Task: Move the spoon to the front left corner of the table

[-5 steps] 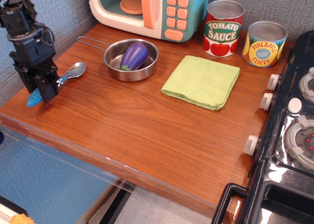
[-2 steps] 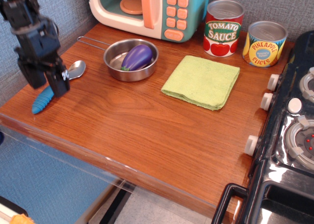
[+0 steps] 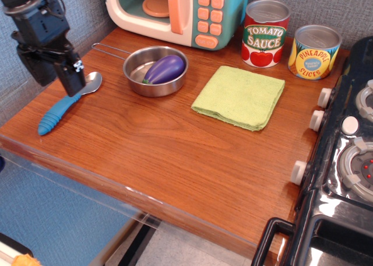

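Note:
The spoon (image 3: 60, 111) lies flat on the brown wood-grain table (image 3: 175, 155) near its front left corner. Its ribbed blue handle points to the front left edge and its silver bowl points back toward the pan. My gripper (image 3: 55, 76) hangs above the spoon's middle, lifted clear of it. Its black fingers are apart and hold nothing. The fingers hide part of the spoon's neck.
A metal pan (image 3: 155, 71) with a purple eggplant (image 3: 165, 68) sits behind the spoon to the right. A green cloth (image 3: 239, 97) lies mid-table. A toy microwave (image 3: 175, 12), tomato sauce can (image 3: 266, 32) and pineapple can (image 3: 315, 51) stand at the back. A black stove (image 3: 344, 161) is on the right.
The gripper let go of the spoon's handle and rose up and back. The spoon stays on the table near the front left corner.

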### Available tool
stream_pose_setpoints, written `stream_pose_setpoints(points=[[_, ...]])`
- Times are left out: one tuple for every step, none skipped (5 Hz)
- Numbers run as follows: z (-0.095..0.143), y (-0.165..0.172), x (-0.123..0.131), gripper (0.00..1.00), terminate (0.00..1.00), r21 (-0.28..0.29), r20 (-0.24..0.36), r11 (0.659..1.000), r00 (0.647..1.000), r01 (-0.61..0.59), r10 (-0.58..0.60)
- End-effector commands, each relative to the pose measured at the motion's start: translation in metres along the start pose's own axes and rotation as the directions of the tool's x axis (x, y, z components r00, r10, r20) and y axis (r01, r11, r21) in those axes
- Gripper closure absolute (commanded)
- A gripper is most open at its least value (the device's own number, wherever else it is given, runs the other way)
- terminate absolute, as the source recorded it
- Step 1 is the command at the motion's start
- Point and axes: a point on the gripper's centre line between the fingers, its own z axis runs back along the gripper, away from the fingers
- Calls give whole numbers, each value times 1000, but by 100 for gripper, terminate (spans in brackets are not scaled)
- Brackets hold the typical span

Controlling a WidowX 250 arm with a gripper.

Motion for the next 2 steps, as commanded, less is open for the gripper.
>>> stream_pose_setpoints(points=[[19, -6, 15, 0, 0, 58, 33, 998, 999, 3, -5], [19, -6, 15, 0, 100, 58, 33, 998, 999, 3, -5]])
